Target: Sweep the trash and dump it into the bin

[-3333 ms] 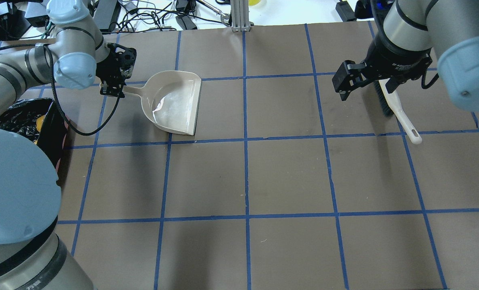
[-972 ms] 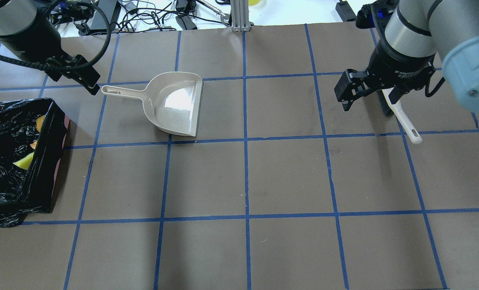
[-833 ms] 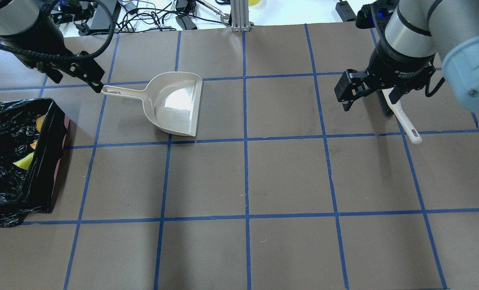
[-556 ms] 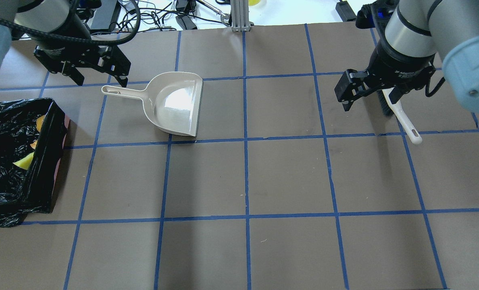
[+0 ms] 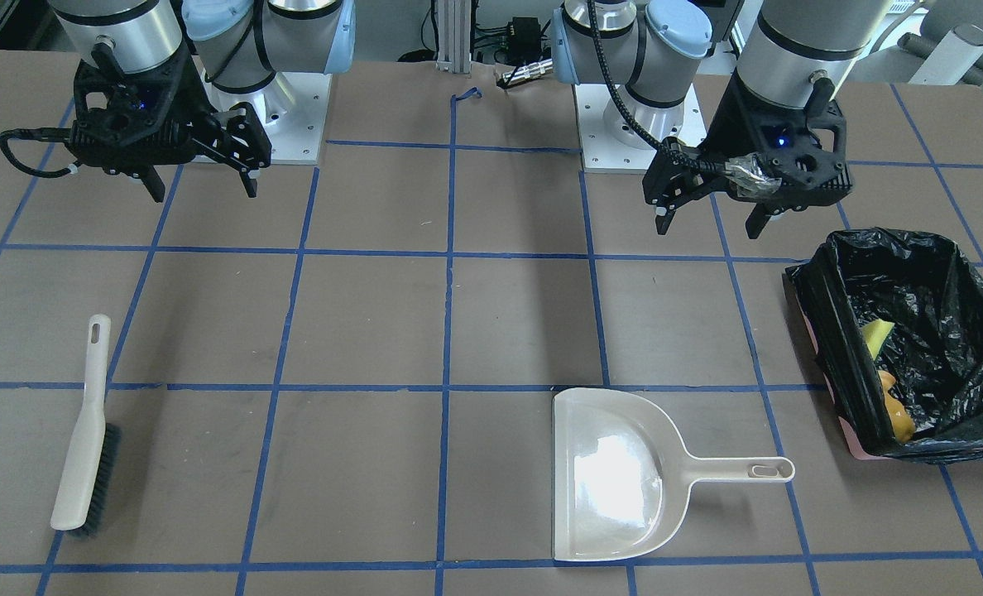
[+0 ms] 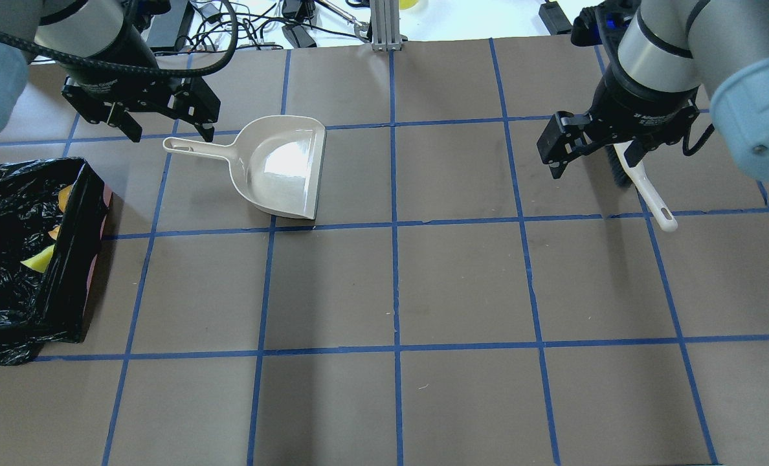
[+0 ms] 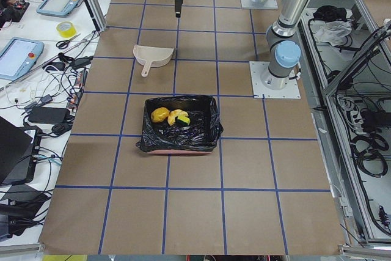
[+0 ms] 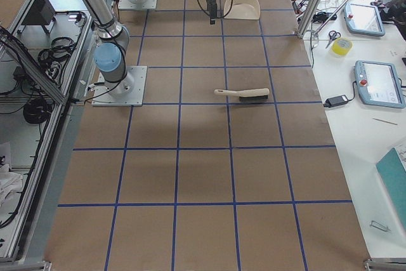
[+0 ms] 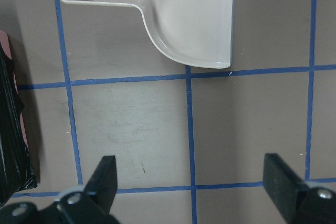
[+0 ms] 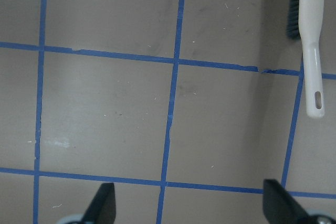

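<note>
Trash [image 5: 875, 337] lies in the bin [image 5: 839, 356] (dustpan [image 5: 616, 488] nearby).

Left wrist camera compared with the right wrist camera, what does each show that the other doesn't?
Left wrist only: the empty dustpan and the edge of the bin. Right wrist only: the brush. Both: the brown table with blue tape lines, and an open gripper at the bottom edge, the left gripper in one, the right gripper in the other.
</note>
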